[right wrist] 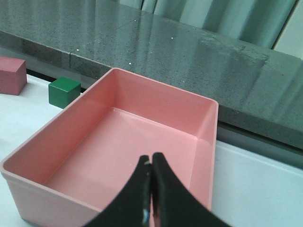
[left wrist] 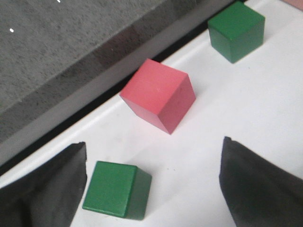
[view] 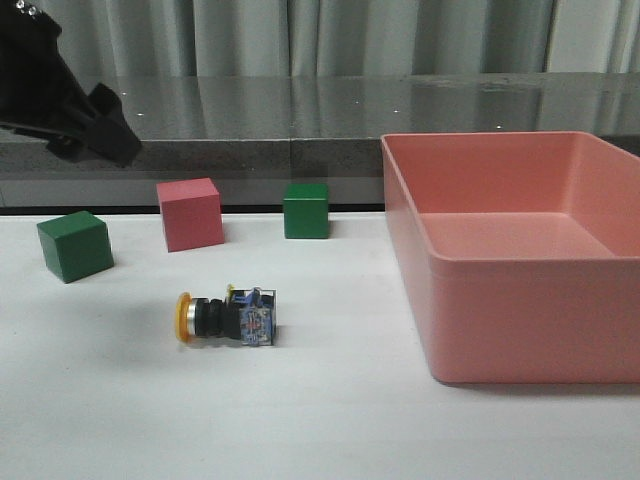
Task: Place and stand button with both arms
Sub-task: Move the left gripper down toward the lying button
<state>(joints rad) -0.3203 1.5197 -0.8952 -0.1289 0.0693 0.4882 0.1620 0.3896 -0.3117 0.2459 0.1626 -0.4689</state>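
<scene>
Black fingers of the left pincer (left wrist: 151, 189) stand spread wide apart in the left wrist view, with nothing between them but white counter (left wrist: 227, 118) and one green cube (left wrist: 117, 189). That cube lies just beside one finger, a pink cube (left wrist: 158, 94) sits farther out, and a second green cube (left wrist: 236, 30) lies beyond that, near the counter's dark back edge.

The right pincer (right wrist: 151, 189) has its two fingertips pressed together, holding nothing, and hangs above the pink bin (right wrist: 208, 137), whose inside shows only bare walls and floor.

In the front view the left arm (view: 65, 100) is raised at the upper left, well apart from everything on the counter. The button (view: 227, 316) lies on its side on the counter, in front of the pink cube, its yellow cap pointing left and its blue-black block to the right, with the ribbed black collar between them. It is well apart from the three cubes behind it and from the bin on the right. No pincer touches it.
</scene>
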